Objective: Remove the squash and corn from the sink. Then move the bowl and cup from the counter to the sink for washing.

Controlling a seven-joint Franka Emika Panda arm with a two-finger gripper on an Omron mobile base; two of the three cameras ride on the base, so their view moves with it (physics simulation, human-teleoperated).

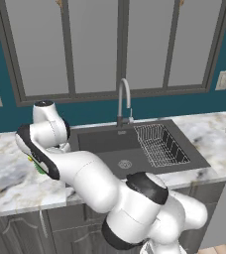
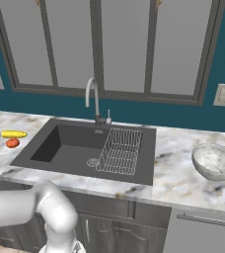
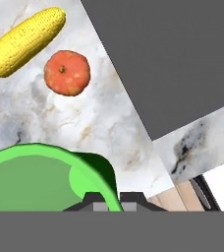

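cup (image 3: 40,179): bright green, smooth, round rim, on the marbled counter (image 3: 84,123) left of the sink (image 2: 85,143)
gripper (image 3: 112,201): jaws pinched together over the cup's rim
squash (image 3: 67,72), corn (image 3: 25,42): on the counter

A glossy white robot arm (image 1: 87,181) built from fat rounded tube segments is seen, pretty chunky overall. Black bands are wrapped around the joints: one big dark collar at about 4 o'clock in the left base view, another long black strip at 9 o'clock. A dark cap is fitted on the topmost segment. In the right base view, a plain smooth white elbow is shown at 7 o'clock.
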